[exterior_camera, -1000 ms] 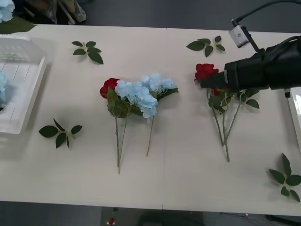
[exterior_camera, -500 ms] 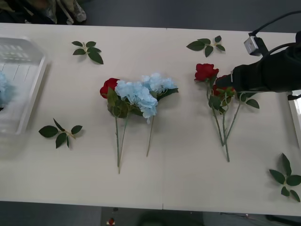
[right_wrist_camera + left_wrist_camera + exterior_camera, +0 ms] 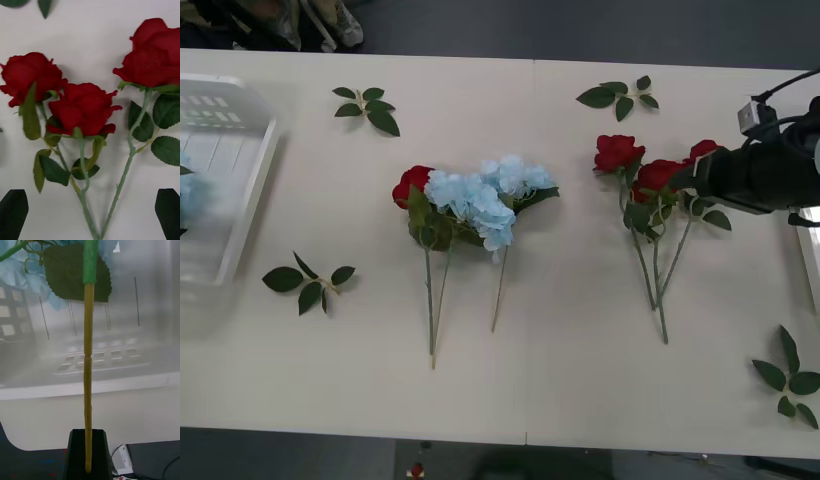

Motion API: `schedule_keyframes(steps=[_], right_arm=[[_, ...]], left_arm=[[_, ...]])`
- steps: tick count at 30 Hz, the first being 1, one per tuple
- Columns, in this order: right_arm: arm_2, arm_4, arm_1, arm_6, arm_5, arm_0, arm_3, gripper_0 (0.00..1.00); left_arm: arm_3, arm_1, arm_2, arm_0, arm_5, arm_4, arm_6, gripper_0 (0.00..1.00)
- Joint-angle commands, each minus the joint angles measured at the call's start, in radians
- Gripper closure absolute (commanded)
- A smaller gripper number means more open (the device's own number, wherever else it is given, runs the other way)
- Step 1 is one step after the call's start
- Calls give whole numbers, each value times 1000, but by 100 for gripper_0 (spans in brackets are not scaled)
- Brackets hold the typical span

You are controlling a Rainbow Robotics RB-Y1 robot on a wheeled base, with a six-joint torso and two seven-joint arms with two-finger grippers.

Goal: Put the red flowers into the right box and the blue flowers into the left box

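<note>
On my front feed the worktop (image 3: 560,380) carries the left box (image 3: 240,190) at its left edge, a mixed bunch in the middle where blue flowers (image 3: 480,200) lie against one rose, and three red flowers (image 3: 650,180) to the right with their stems meeting lower down. My right end effector (image 3: 90,210) sits released above those roses, its black fingers (image 3: 13,212) spread wide to either side of the stems and touching nothing. My left end effector (image 3: 88,455) is clenched on the bare stem of a blue flower (image 3: 22,270) over the left box's ribbed wall.
</note>
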Motion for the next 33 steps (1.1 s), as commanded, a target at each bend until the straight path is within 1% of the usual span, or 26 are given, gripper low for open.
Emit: schedule_keyframes(steps=[1,5,11,14,15,16,17,18,19,20,21,24,26,33], right_arm=[[-9,47,18,-56,-51,-45,80,0],[-9,118,30,-58,-61,-71,142,0],[8,156,39,-56,-136,-105,241,0],[37,164,41,-58,-163,-125,283,0],[48,168,41,-58,-174,-132,300,0],[54,173,41,-59,-180,-139,315,0],[56,176,42,-59,-180,-143,321,0],[59,179,45,-59,-182,-148,330,0],[62,187,48,-59,-180,-151,338,0],[63,188,48,-59,-180,-154,341,0],[72,196,50,-59,-182,-155,349,0],[97,213,50,-59,-196,-158,361,0],[106,223,50,-64,-203,-160,367,0],[111,305,77,-68,-208,-160,373,0]], left_arm=[[48,16,-47,-43,-43,-20,24,100],[86,14,-122,-96,-60,-33,29,100],[152,-10,-204,-173,-68,-58,35,99],[177,-24,-230,-201,-68,-69,35,95],[180,-27,-234,-207,-68,-72,35,90],[182,-29,-237,-211,-68,-75,35,79],[182,-29,-239,-213,-65,-75,35,72],[182,-29,-240,-215,-68,-78,35,55],[182,-27,-240,-215,-68,-81,35,45],[182,-29,-240,-215,-65,-81,35,41],[180,-29,-240,-215,-68,-84,35,27],[165,-29,-240,-215,-68,-79,33,9],[146,-29,-240,-215,-65,-75,35,5],[99,-29,-231,-221,-63,-40,33,3]])
